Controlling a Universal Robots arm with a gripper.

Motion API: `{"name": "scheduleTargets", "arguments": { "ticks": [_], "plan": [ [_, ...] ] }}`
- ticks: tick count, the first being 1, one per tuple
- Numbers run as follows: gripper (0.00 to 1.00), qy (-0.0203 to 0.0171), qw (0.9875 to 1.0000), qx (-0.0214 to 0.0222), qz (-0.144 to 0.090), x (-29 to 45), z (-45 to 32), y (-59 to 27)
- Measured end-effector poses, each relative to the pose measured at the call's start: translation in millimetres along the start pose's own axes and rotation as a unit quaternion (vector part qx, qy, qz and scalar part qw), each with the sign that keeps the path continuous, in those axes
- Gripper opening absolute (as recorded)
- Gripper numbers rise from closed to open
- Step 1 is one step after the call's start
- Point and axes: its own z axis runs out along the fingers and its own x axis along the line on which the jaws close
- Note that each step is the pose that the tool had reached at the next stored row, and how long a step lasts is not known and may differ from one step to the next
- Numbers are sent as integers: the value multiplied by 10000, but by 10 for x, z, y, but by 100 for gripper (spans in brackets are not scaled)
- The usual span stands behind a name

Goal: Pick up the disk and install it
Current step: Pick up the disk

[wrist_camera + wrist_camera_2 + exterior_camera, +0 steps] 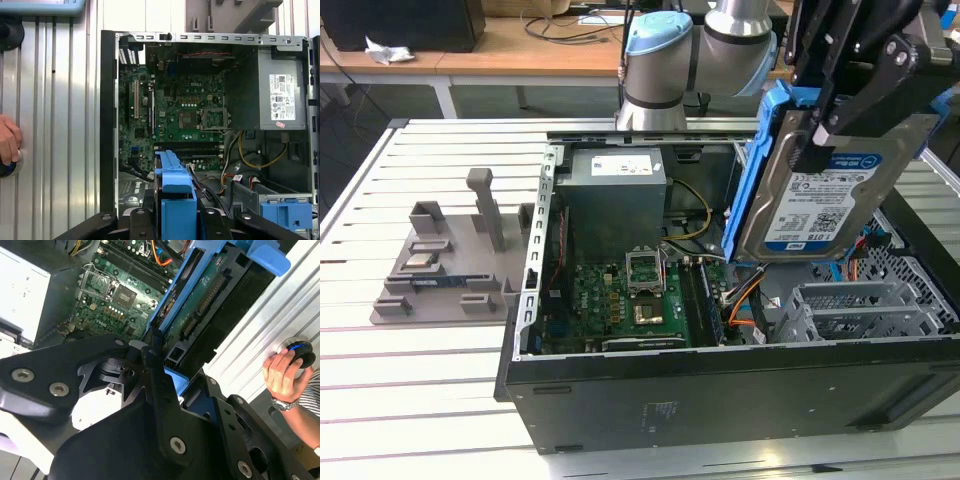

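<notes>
The disk [830, 200], a silver drive with a white-and-blue label in a blue bracket, hangs tilted on edge above the open computer case [720, 390], towards the exterior view's right. My black gripper [825, 125] is shut on its upper end. In the second wrist view the disk's [200, 305] green circuit-board side faces the camera, and a black finger [152, 365] presses against the bracket. In the first wrist view the bracket's blue edge [172, 185] sticks out from between the jaws, over the case's drive-bay end. A metal drive cage [860, 305] lies below the disk.
Inside the case are the grey power supply [615, 185], the motherboard [620, 300] and orange and black cables [745, 295]. A small blue latch [285, 212] sits by the bay. A grey fixture tray [450, 260] lies left of the case. A person's hand [282, 372] rests on a black knob [300, 351].
</notes>
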Motion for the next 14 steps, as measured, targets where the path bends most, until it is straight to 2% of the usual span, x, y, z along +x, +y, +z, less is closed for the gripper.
{"name": "scheduleTargets", "arguments": {
  "ticks": [1,3,5,8,10,13,14],
  "plan": [
    [37,0,10000,-1,0,14,-1,-18],
    [37,0,10000,-9,1,74,-5,-111],
    [37,0,10000,-17,1,100,-9,-177],
    [37,-1,10000,-40,2,119,-10,-400],
    [37,-1,10000,-55,2,118,6,-500],
    [37,0,10000,-98,4,120,85,-730],
    [37,0,9999,-106,5,120,104,-765]
  ]
}}
